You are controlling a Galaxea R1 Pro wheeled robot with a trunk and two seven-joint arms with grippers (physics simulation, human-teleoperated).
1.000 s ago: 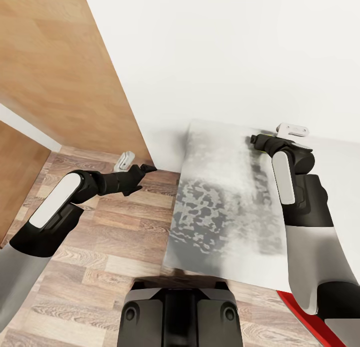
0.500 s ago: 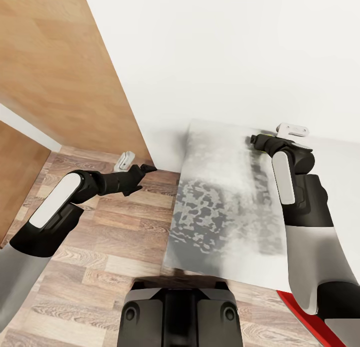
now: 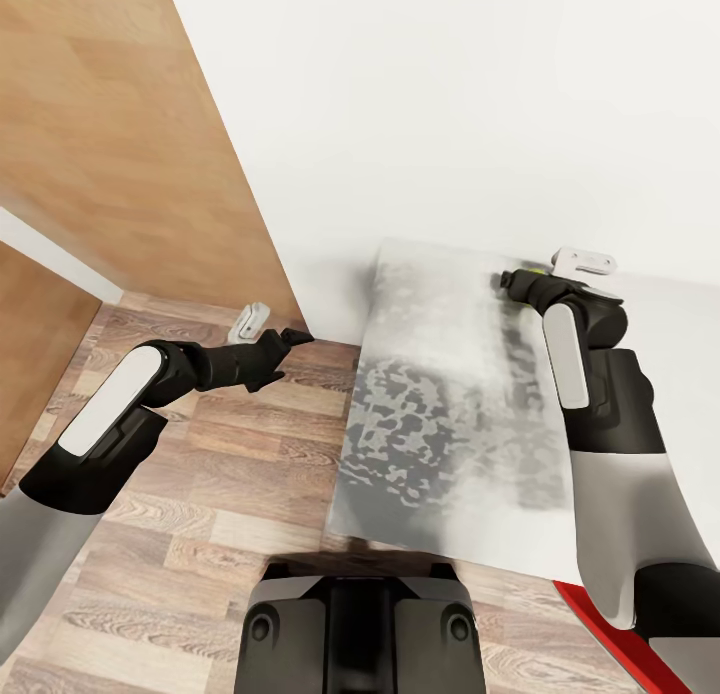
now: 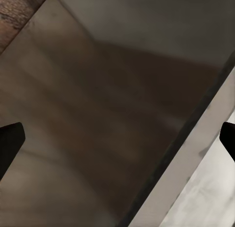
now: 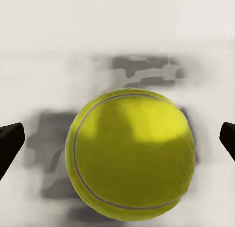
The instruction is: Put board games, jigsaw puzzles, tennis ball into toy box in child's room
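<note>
The tennis ball (image 5: 131,156), bright yellow-green, rests on the pale mottled top of the table (image 3: 440,414). In the right wrist view it sits between the two dark fingertips (image 5: 10,141) of my right gripper (image 5: 117,143), which stands open with a gap on either side of the ball. In the head view that gripper (image 3: 512,280) reaches over the far part of the table near the wall. My left gripper (image 3: 296,336) hangs open over the floor by the table's left corner, nothing between its fingers (image 4: 11,138).
A tall wooden panel (image 3: 120,144) stands at the left, with a white wall (image 3: 450,104) behind the table. Wood-plank floor (image 3: 220,494) lies under the left arm. A red edge (image 3: 600,624) shows past the table's near side at the lower right.
</note>
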